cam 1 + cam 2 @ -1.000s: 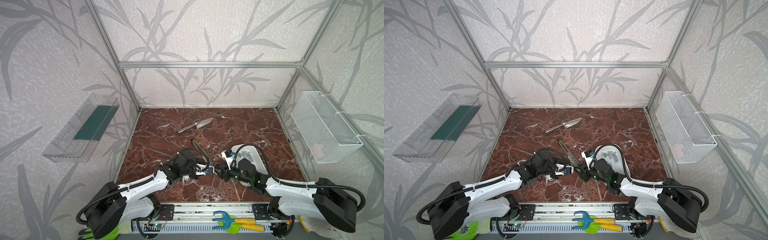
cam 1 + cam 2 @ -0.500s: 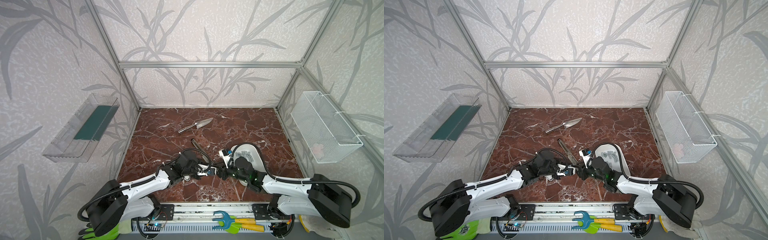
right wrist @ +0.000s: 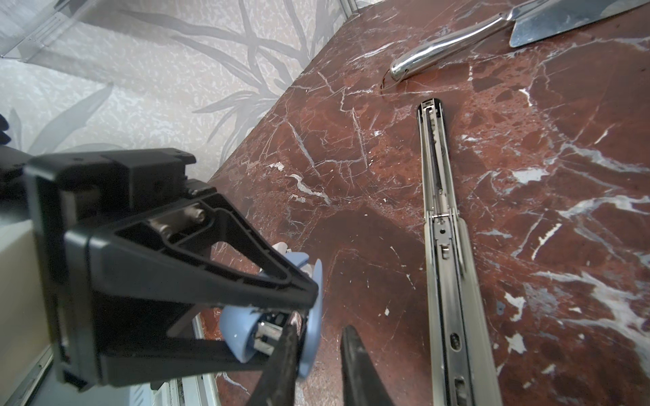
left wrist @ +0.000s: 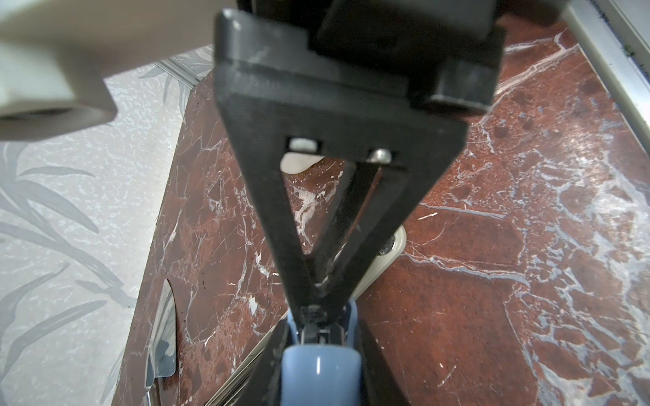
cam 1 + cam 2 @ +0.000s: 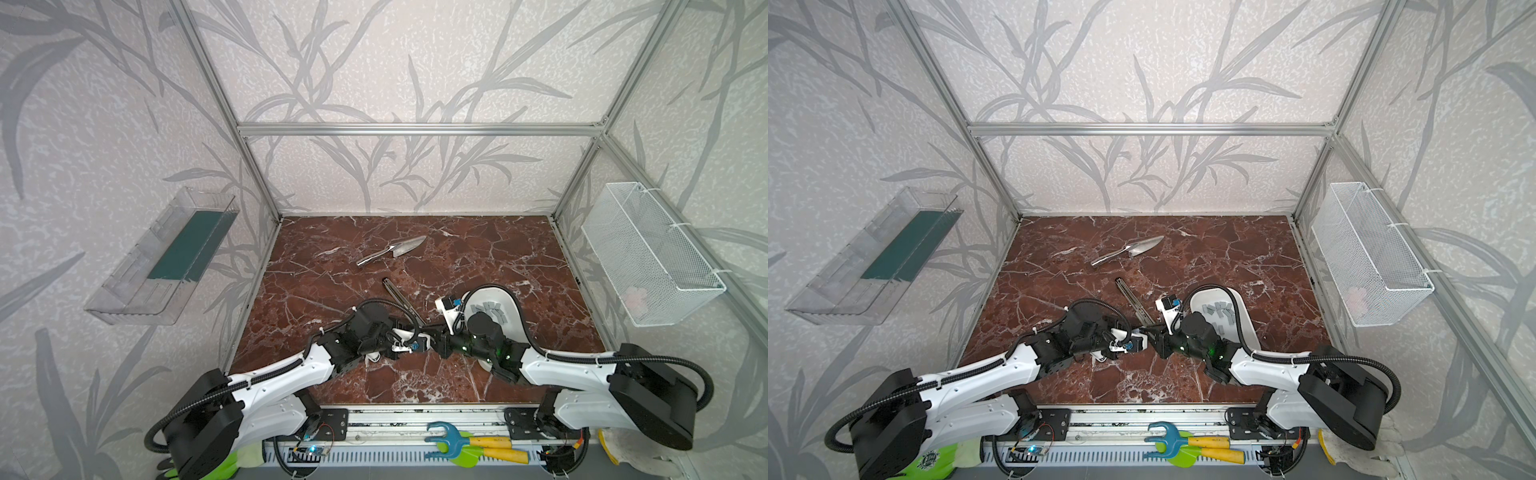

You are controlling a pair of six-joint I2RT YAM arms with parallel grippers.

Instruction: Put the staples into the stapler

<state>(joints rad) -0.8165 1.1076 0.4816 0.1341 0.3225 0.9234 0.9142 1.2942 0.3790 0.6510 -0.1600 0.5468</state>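
The stapler lies opened out at the front middle, and its long metal magazine rail [image 5: 400, 296] [image 5: 1133, 299] [image 3: 444, 253] rests on the marble floor. My left gripper [image 5: 409, 345] [image 5: 1133, 343] [image 4: 316, 309] is shut on the stapler's blue head [image 4: 320, 369] [image 3: 242, 330], holding it well above the floor. My right gripper [image 5: 427, 337] [image 5: 1153, 333] [image 3: 320, 330] meets it from the right. One of its fingers is inside the blue head and the other outside, a gap showing. The staples [image 5: 490, 309] [image 5: 1219, 311] lie as several grey strips in a white dish [image 5: 514, 320] behind the right wrist.
A metal trowel [image 5: 394, 250] [image 5: 1128, 251] [image 3: 492, 31] lies further back on the floor. A white wire basket [image 5: 648, 257] hangs on the right wall and a clear shelf [image 5: 166, 257] on the left wall. Hand tools [image 5: 473, 442] lie in front of the base rail.
My right gripper has moved slightly left beside the left gripper, and its jaws have narrowed around the blue head's side wall. The left arm has barely moved.
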